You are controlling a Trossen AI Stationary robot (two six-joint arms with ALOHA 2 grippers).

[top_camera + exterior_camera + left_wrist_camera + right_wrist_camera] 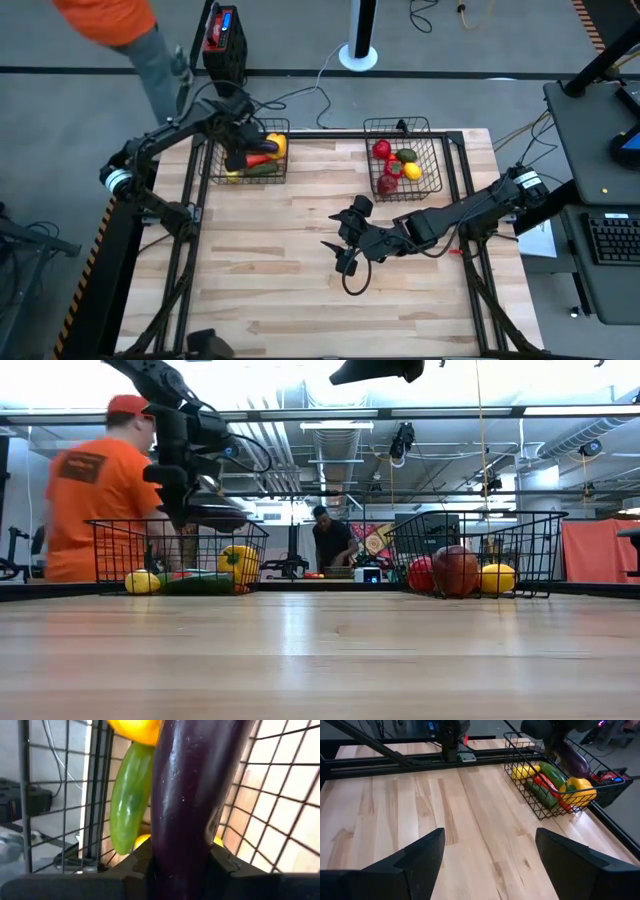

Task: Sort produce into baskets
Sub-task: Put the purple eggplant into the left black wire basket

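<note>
We have the eggplant (192, 795) pinched between the left jaws (243, 148), hanging over the left basket (212, 170) at the tabletop's (300, 290) far left corner. Its skin is glossy and smooth, so we judge it slippery; it looks light and stiff, toy-like, and unlikely to bruise. The jaws clamp it at its narrow end, and the thick body seems the better place, since the taper would let it slide.

Below it lie a green cucumber (129, 800), a yellow pepper (238, 563) and a lemon (141, 582), rounded pieces that may roll when it lands. A low release should suit.

Our right jaws (347, 242) hang spread and empty over mid-tabletop. The right basket (438, 150) holds tomatoes (382, 150) and other fruit.
</note>
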